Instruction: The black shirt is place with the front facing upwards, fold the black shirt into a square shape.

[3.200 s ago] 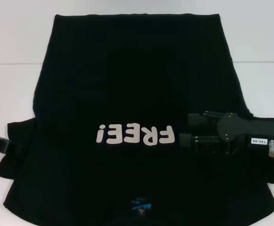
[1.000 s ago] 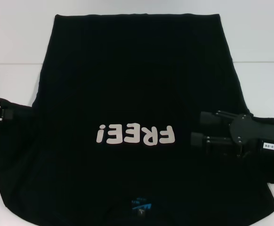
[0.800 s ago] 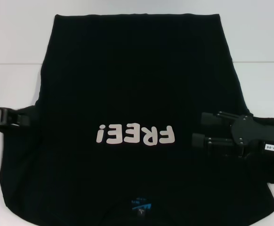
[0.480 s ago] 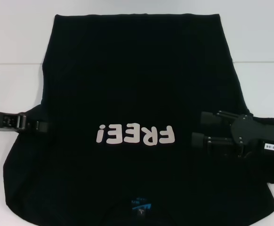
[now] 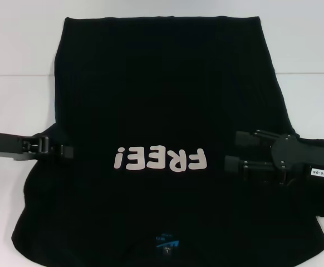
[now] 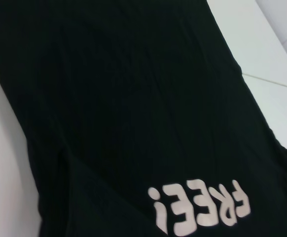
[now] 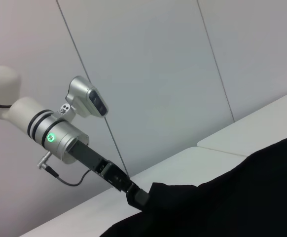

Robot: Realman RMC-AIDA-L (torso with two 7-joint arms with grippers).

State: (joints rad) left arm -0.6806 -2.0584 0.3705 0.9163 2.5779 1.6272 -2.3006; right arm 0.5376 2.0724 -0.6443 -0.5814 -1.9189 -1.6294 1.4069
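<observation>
black shirt: left sleeve now dragged inward, first fold underway
left gripper: pinching sleeve cloth
right gripper: spread, hovering over shirt

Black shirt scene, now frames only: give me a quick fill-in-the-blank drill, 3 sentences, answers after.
1. The pale print on the black shirt reads ____.
2. In the head view, the left gripper is at the shirt's ____ edge, level with the print.
3. The small neck label near the bottom edge of the head view is ____ in colour.

Missing words: FREE!; left; blue

The right gripper lies over the shirt on the robot's right, beside the print.
</observation>
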